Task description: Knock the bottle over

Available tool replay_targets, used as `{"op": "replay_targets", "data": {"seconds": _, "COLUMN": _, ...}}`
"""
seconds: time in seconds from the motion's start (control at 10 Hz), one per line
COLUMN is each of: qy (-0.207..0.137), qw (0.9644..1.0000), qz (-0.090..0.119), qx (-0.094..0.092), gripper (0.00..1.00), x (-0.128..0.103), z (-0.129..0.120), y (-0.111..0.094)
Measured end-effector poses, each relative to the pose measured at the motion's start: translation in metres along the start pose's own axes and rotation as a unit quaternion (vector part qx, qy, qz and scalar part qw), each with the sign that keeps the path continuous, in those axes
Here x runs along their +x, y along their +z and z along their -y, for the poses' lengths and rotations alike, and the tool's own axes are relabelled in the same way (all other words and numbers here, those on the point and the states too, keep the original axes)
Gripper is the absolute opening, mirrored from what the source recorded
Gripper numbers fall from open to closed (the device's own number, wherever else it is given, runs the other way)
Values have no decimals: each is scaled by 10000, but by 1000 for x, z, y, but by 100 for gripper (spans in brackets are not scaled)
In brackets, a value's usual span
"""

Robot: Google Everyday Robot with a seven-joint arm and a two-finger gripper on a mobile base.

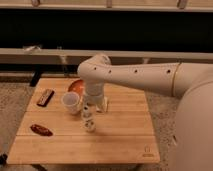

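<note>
1. Bottle [89,122]: slim, whitish, with a white cap. It stands upright on the table, left of centre and towards the front. Its long axis is vertical and nothing touches its sides.
2. Gripper [88,106]: it hangs from the wrist directly above the bottle, close to the cap. We cannot tell whether it is touching the cap. It is wide open. It holds nothing that we can see.
3. Key relation: the bottle lies straight below the gripper, slightly towards the front edge. We judge that a sideways sweep at cap height, or a drop followed by a push, would tip it. There is free board to the bottle's right and front.
4. Arm [135,77]: one white arm comes in from the right, bends at the elbow over the back of the table and then turns down.
5. Cup [70,101]: white, wider than the bottle, just behind it and to the left, standing apart from it. We judge that a leftward push risks hitting it.
6. Block [104,104]: flat and white, behind the bottle to the right, partly hidden by the wrist.
7. Bowl [75,86]: orange, behind the cup.
8. Dark bar [45,97]: near the left edge.
9. Red-brown item [41,130]: at the front left, well apart from the bottle.
10. Table [122,137]: pale wood with a level, smooth top.
11. Room: speckled floor [11,102], a long pale ledge [150,54] behind the table, and dark wall above it.
</note>
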Motion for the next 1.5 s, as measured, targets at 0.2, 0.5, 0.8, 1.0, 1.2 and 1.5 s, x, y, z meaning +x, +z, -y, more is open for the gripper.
{"op": "replay_targets", "data": {"seconds": 0.2, "qy": 38, "qw": 10000, "qz": 25, "qx": -39, "gripper": 80, "x": 1, "z": -1, "y": 4}}
{"op": "replay_targets", "data": {"seconds": 0.5, "qy": 235, "qw": 9996, "qz": 70, "qx": -143, "gripper": 80, "x": 3, "z": -18, "y": 8}}
{"op": "replay_targets", "data": {"seconds": 0.8, "qy": 577, "qw": 9981, "qz": 85, "qx": -191, "gripper": 80, "x": 9, "z": -49, "y": 8}}
{"op": "replay_targets", "data": {"seconds": 1.0, "qy": 787, "qw": 9967, "qz": 101, "qx": -194, "gripper": 80, "x": 12, "z": -67, "y": 8}}
{"op": "replay_targets", "data": {"seconds": 1.2, "qy": 934, "qw": 9954, "qz": 117, "qx": -170, "gripper": 80, "x": 13, "z": -80, "y": 8}}
{"op": "replay_targets", "data": {"seconds": 1.5, "qy": 951, "qw": 9953, "qz": 125, "qx": -98, "gripper": 80, "x": 14, "z": -82, "y": 8}}
